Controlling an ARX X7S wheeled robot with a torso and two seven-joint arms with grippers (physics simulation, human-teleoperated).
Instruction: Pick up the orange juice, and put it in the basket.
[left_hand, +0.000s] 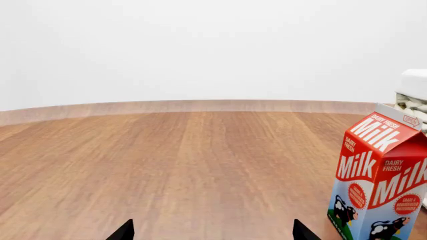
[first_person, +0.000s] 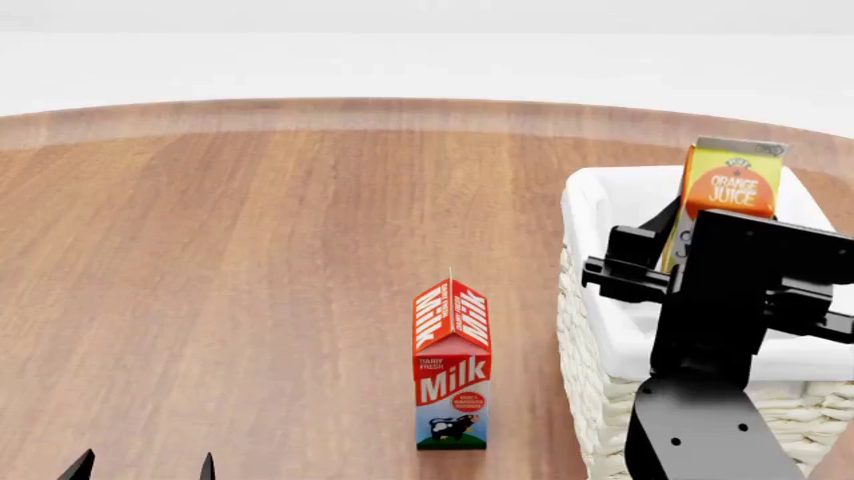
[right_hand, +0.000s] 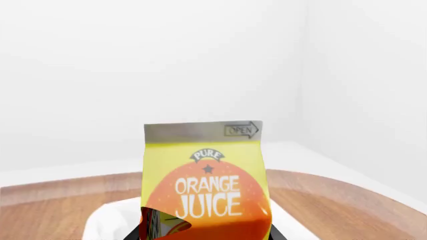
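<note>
My matt black right hand (first_person: 687, 235) grips smooth printed yellow-orange paperboard carton (first_person: 727, 180); cream woven wicker basket (first_person: 601, 395), white cloth lining; matt brown wood-grain worktop (first_person: 240, 260).

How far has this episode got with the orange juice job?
Done: the orange juice is off the table, gripped by the right end effector. In hand: it hangs over the basket, not yet released. Left: lower and let go. The left end effector is open and idle; the milk carton is untouched.
</note>
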